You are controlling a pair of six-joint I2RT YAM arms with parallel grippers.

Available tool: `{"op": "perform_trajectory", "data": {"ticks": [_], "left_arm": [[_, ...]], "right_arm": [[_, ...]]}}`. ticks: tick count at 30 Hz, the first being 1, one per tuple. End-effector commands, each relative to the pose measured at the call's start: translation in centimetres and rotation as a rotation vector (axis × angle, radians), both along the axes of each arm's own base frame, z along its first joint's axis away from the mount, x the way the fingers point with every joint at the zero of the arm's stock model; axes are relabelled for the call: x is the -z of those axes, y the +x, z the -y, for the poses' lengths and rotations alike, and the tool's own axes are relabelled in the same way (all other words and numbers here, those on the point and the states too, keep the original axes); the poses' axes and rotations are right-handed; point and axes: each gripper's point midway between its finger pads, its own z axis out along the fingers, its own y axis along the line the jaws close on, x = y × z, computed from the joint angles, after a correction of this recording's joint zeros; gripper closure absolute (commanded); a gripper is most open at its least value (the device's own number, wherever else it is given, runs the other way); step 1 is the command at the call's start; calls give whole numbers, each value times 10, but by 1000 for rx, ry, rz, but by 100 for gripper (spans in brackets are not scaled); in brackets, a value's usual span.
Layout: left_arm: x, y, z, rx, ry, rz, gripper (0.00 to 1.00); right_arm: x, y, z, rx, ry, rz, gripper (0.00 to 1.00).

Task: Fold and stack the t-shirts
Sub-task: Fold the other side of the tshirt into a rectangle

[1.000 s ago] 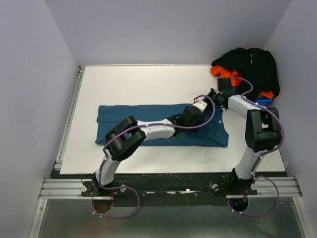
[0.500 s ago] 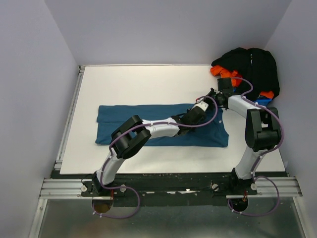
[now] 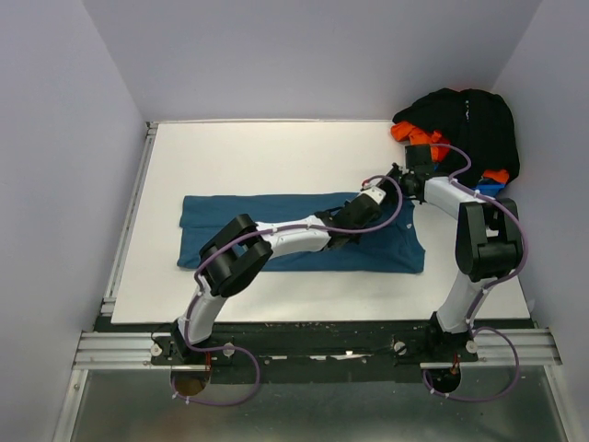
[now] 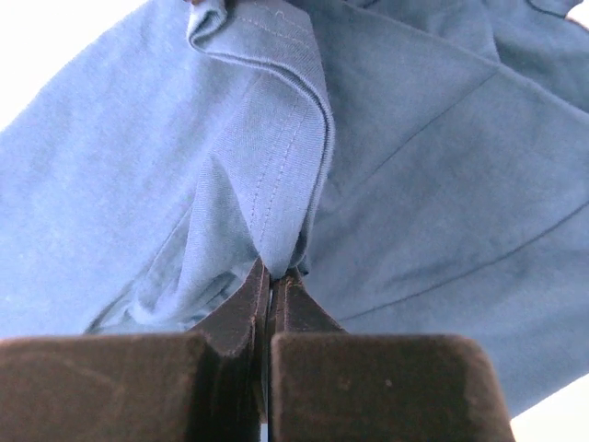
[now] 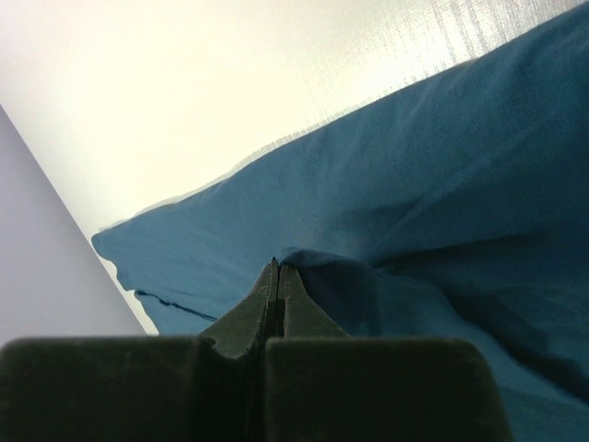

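L pincer [image 4: 272, 274] pinches teal shirt [image 4: 442, 166] fold; R pincer [image 5: 277, 270] clenched, likely on same shirt.

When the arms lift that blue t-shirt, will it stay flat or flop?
Probably flop: the blue t-shirt puckers into a ridge where the left gripper pinches it. Likely it sags between that and the right gripper, its spread end dragging.

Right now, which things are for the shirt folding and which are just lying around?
For the job: blue t-shirt, pinched by left gripper and right gripper; black and orange shirts heaped far right.
Just lying about: blue bin, mostly hidden by that heap.
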Motion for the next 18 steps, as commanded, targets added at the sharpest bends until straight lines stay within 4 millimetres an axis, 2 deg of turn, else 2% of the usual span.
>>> {"op": "perform_trajectory", "data": {"ticks": [1, 5, 9, 18], "left_arm": [[-32, -6, -7, 40, -41, -30, 100], [-38, -18, -7, 121, -47, -85, 100], [-30, -29, -17, 155, 20, -155, 100], [-30, -46, -32, 215, 56, -188, 100]], "right_arm": [[-6, -2, 0, -9, 21, 15, 99], [-9, -10, 1, -9, 19, 20, 99], [-12, -23, 3, -4, 16, 30, 99], [-13, -65, 7, -29, -2, 38, 99]]}}
